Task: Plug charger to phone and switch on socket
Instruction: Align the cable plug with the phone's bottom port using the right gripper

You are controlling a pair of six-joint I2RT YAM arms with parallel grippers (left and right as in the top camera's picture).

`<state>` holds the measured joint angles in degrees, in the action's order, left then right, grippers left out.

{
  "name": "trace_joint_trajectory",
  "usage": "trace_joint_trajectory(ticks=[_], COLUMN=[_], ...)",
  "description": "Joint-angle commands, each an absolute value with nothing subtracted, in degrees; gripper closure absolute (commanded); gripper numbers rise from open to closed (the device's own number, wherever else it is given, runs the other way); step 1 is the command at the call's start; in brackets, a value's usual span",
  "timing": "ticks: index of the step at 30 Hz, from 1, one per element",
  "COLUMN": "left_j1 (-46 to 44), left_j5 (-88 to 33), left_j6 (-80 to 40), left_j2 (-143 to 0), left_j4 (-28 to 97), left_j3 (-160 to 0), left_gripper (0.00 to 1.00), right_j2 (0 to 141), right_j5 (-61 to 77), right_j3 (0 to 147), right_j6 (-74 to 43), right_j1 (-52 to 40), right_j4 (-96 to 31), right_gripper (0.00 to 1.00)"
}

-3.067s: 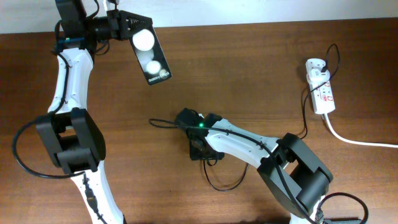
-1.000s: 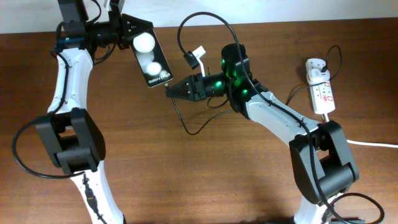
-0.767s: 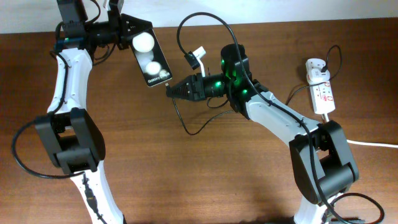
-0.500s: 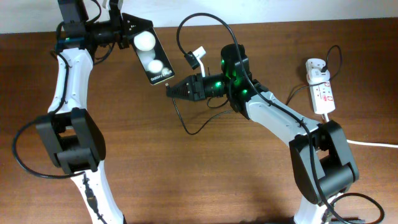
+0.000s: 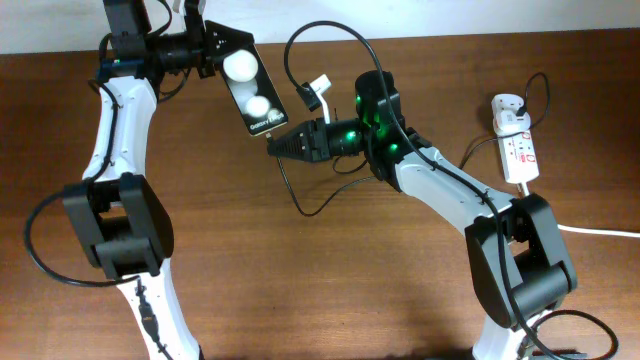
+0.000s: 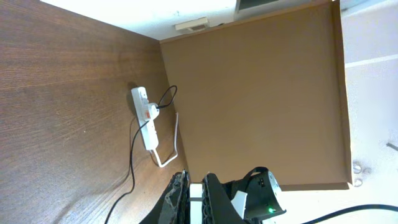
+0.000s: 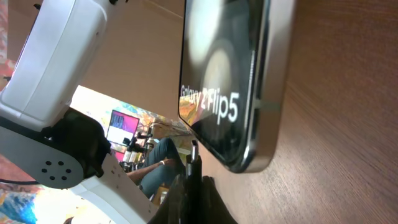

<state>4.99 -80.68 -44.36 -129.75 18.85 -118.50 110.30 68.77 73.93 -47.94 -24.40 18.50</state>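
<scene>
Wood table (image 5: 200,260), overhead: left gripper (image 5: 205,52) clamped on phone (image 5: 250,92); right gripper (image 5: 278,143) pinching charger (image 5: 330,23) just beside phone's lower end.
Left wrist: socket (image 6: 144,118) well apart from phone.
Right wrist: plug tip (image 7: 194,155) short of phone's edge; align, push straight.

Brown wooden table (image 5: 250,290); white wall (image 5: 450,15) behind; colourful screen (image 7: 122,126), possibly seated person (image 7: 161,165), blurred in background.
</scene>
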Motion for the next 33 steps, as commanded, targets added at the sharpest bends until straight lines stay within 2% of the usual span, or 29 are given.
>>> trace_joint_trajectory(ticks=[1, 33], left_j1=[5.0, 3.7], left_j5=[-81.8, -82.7], left_j6=[-43.9, -44.1], left_j2=[-127.7, -127.7], left_j4=[18.5, 18.9], left_j3=[-119.2, -119.2], left_gripper=[1.0, 1.0], right_j2=[109.4, 109.4], right_j5=[68.2, 67.2], right_j3=[74.6, 74.6], right_j6=[-47.2, -48.6], right_j1=[-24.3, -22.5], right_j4=[18.9, 19.3], right_gripper=[0.96, 0.96])
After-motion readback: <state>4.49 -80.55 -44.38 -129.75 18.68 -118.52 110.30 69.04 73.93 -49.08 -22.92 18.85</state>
